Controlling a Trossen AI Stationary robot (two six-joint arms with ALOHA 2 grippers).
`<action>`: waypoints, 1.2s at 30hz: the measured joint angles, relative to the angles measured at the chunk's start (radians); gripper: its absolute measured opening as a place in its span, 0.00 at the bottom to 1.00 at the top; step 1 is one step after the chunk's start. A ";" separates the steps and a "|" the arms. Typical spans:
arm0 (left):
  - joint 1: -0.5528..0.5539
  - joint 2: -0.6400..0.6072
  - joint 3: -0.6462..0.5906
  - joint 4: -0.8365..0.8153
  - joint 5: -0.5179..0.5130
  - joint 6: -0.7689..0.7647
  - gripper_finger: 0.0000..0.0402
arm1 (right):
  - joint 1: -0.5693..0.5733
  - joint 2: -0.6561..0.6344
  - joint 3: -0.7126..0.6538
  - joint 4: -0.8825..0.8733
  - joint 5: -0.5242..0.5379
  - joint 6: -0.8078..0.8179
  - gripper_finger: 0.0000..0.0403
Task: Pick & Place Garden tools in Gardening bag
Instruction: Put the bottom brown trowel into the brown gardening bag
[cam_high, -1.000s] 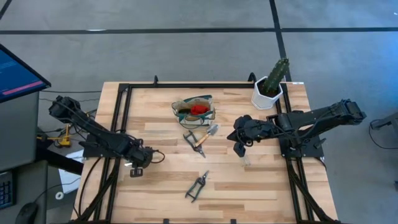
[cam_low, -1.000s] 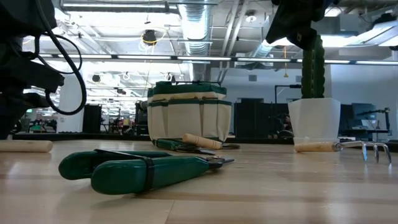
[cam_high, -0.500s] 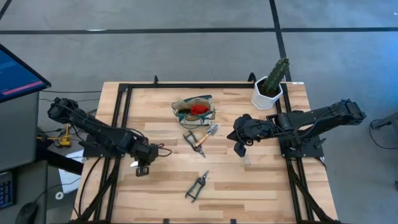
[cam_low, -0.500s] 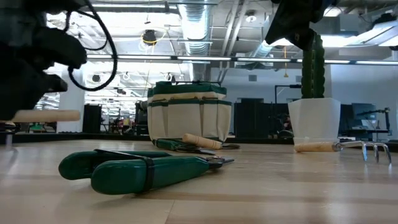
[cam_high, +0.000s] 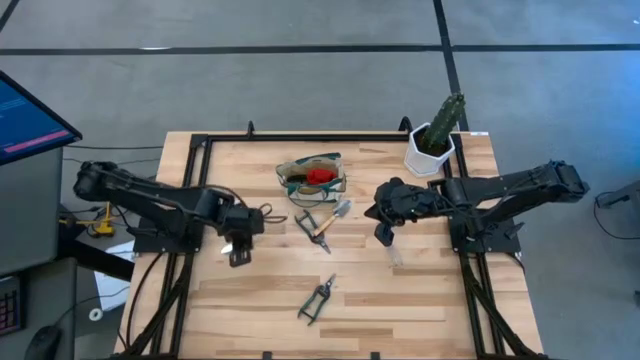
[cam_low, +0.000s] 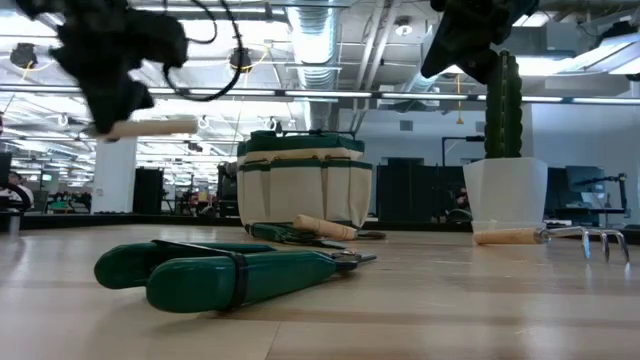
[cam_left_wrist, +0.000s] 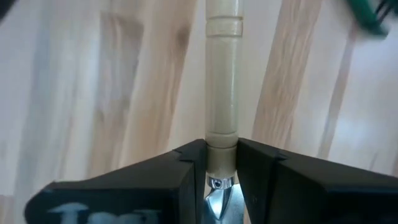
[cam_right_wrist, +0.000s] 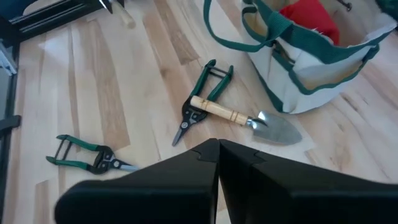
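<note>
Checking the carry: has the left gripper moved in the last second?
Yes. In the high view the left gripper, shut on the wooden-handled tool, has moved right and up, nearer the gardening bag; in the low view it has lifted clear of the table.

A potted cactus (cam_high: 436, 137) stands at the wooden table's (cam_high: 420, 300) corner.

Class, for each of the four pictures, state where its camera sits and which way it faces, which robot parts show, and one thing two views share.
High view: above the table, facing straight down; both arms show.
Low view: at table-top height, facing level across green shears; arms enter from above.
Left wrist view: on the left arm; left gripper clamps a wooden-handled tool.
Right wrist view: on the right arm; shut right gripper over the trowel.
Shared: the gardening bag appears in high, low and right wrist views.
</note>
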 joint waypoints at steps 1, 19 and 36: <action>0.015 0.000 0.016 -0.003 0.000 0.001 0.13 | -0.003 0.000 0.000 0.000 0.000 0.000 0.00; 0.196 0.102 0.366 -0.051 0.111 -0.007 0.13 | 0.016 0.000 0.000 0.134 -0.002 -0.094 0.00; 0.291 0.362 0.605 -0.154 0.351 0.051 0.13 | 0.087 0.000 0.001 0.371 0.086 -0.318 0.00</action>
